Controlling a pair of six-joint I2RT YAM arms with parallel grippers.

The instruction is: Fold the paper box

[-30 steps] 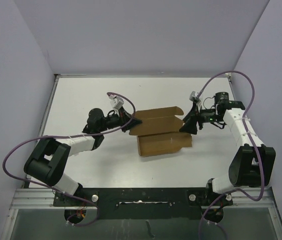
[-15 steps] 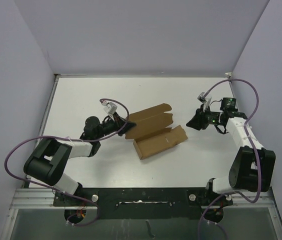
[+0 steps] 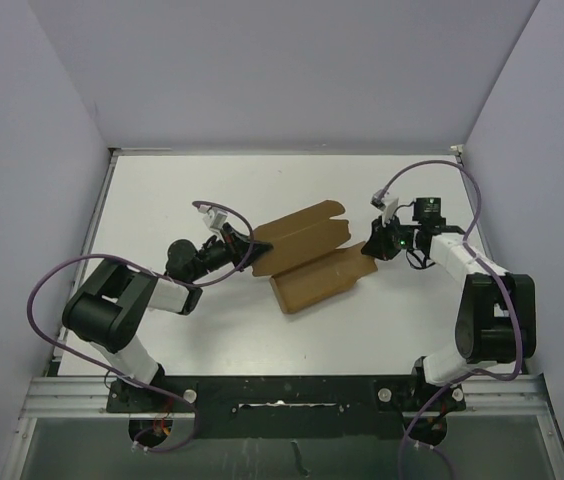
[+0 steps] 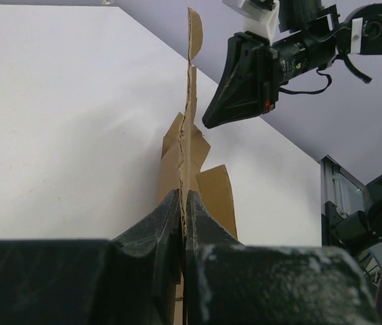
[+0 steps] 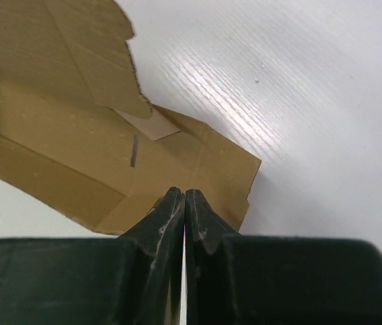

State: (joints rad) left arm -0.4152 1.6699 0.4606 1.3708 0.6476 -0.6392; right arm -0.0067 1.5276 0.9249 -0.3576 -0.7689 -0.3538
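The paper box [image 3: 312,278] is a brown cardboard sheet, partly folded, lying at an angle in the middle of the white table. My left gripper [image 3: 253,256] is shut on its left edge. In the left wrist view the thin cardboard edge [image 4: 189,128] runs upright out from between the closed fingertips [image 4: 184,202]. My right gripper [image 3: 370,248] is shut with nothing between its fingers, at the box's right end. In the right wrist view its tips [image 5: 184,196] lie over the near flap of the box [image 5: 62,135]; whether they touch it I cannot tell.
The white table [image 3: 162,190] is walled by lavender panels at the back and on both sides. Purple cables loop over each arm. A black rail [image 3: 282,392] with the arm bases runs along the near edge.
My right gripper has drawn away from the box's right end, then come back to it and closed. The left arm pulled the box slightly leftward and turned it to a steeper angle.
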